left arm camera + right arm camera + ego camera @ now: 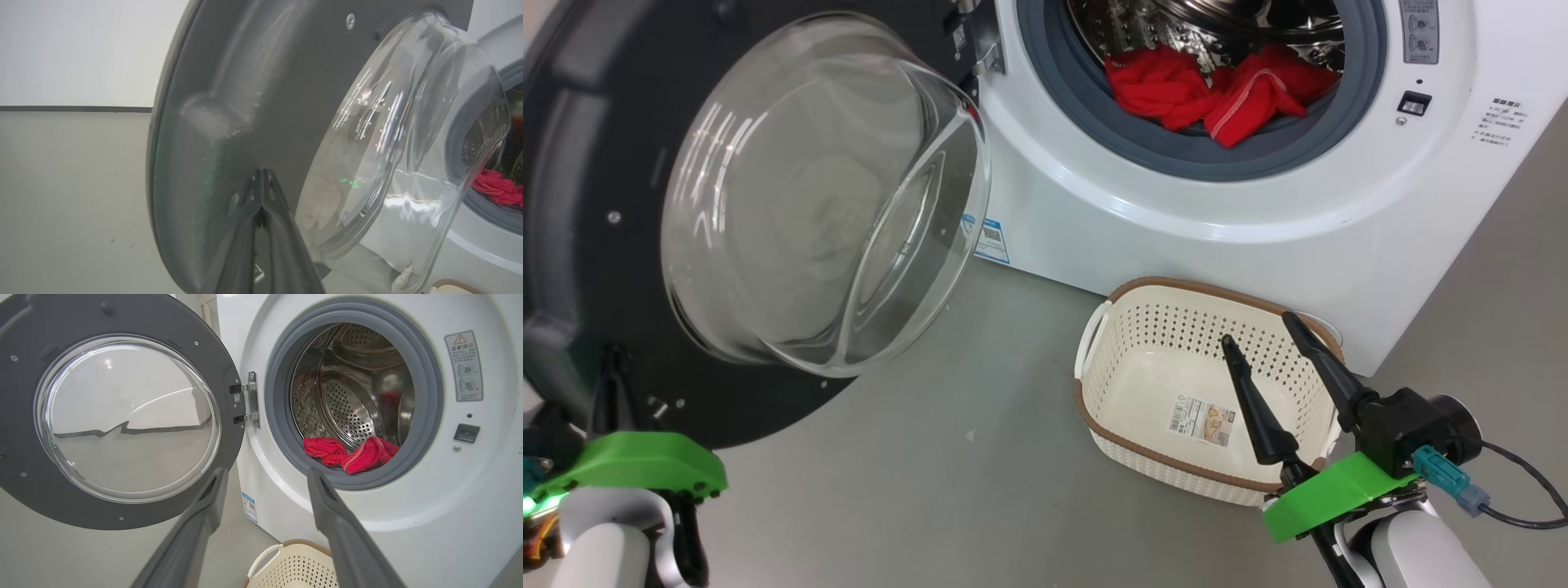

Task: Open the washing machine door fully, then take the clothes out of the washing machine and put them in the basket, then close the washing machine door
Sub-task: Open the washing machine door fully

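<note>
Washing machine door (768, 212) looms closest, standing wide open to the left w/ its glass bowl facing out. Stiff, hinged, prob. heavy-ish, so push on the dark rim, not the glass. Left gripper (262, 175) is clenched shut, tips at the rim's inner face; contact unclear. Clothes (1217, 90) lie at the washing machine (1258, 212) opening: soft, light, pinch a fold. Right gripper (1258, 328) hangs spread over the basket (1176, 287), holding nothing.

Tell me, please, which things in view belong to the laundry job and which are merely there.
Belonging to the job: washing machine door, open; washing machine; clothes, at the drum's mouth; basket, empty; right gripper, open; left gripper, shut.
Merely there: blue label on the washer's front; warning sticker beside the drum opening; grey floor.
</note>
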